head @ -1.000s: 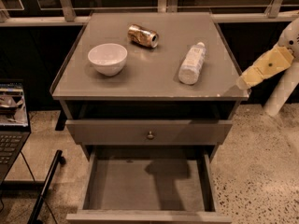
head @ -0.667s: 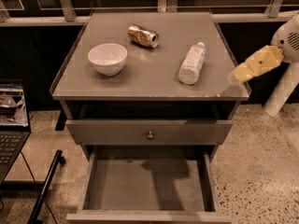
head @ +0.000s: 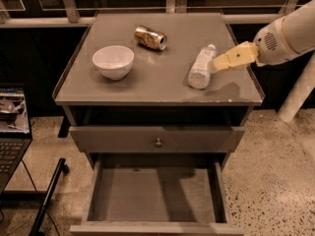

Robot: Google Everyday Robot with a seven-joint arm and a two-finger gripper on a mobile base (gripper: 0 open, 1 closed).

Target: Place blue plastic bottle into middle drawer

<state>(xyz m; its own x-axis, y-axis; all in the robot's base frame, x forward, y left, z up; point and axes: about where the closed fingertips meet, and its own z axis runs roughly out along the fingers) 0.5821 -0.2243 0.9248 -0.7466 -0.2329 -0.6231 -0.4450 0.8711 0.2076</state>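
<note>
Since a moment ago my tool has come in from the right edge of the desk. It now reaches over the right part of the top, with my white arm behind it. The blue plastic bottle, the bowl and the can lie where they lay before.

The bottle lies on its side on the right half of the desk, white cap toward the back. My tool points at it from the right, its yellow tip just beside the bottle's upper part, near the shoulder. I cannot tell whether tip and bottle touch, but my tool stands wide. It holds nothing that I can see.

The middle drawer is pulled out below, well apart from both bottle and tool.

Counted:
- one blue plastic bottle
- one gold-brown can on its side at the back of the desk
- one white bowl upright on the left
- one pulled-out drawer
- one shut drawer front with one round knob above it
- one laptop at the left edge
</note>
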